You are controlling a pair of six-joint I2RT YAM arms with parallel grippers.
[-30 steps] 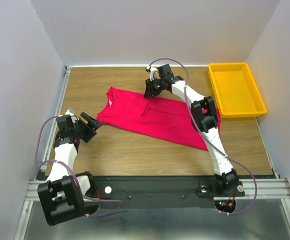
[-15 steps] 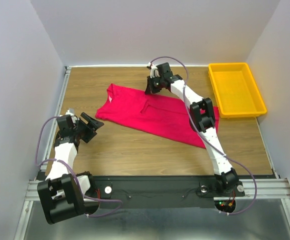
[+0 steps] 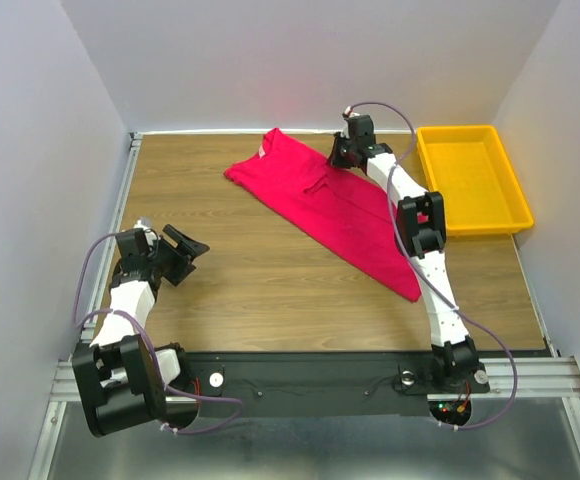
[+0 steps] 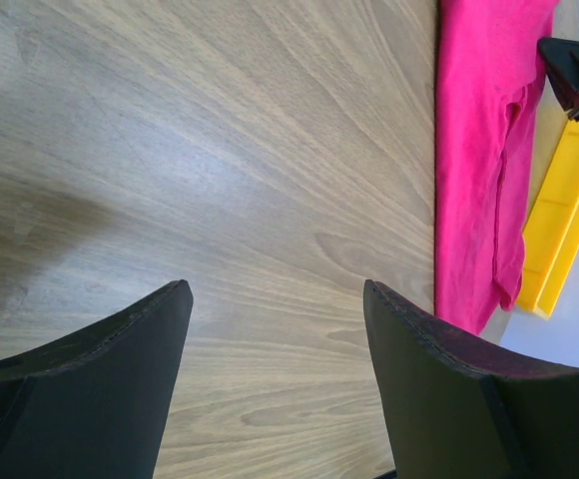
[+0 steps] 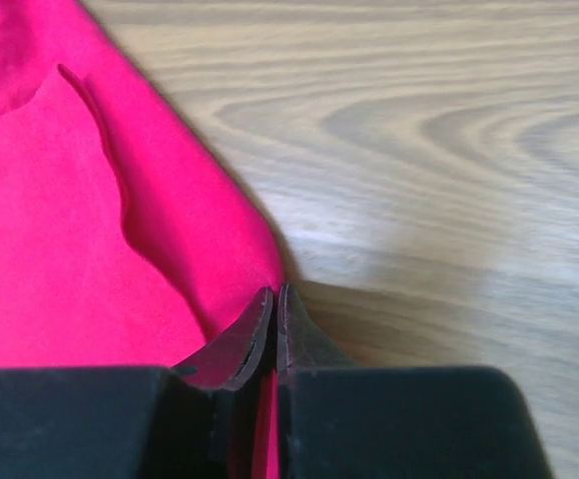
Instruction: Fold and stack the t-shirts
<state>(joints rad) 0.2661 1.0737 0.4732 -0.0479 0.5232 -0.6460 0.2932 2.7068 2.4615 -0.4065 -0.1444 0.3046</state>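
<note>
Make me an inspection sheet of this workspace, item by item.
Surface: wooden table, no stains seen.
Job's things: one t-shirt, crimson, folded lengthwise into a long strip at the far side.
Clutter: yellow tray, empty, far right corner.
End effectors: left end effector open over bare wood, holding nothing; right end effector shut on the t-shirt's edge.
Cables: left purple cable and right purple cable each loop off their arm, apart from the cloth.
Surroundings: pale walls on three sides.
</note>
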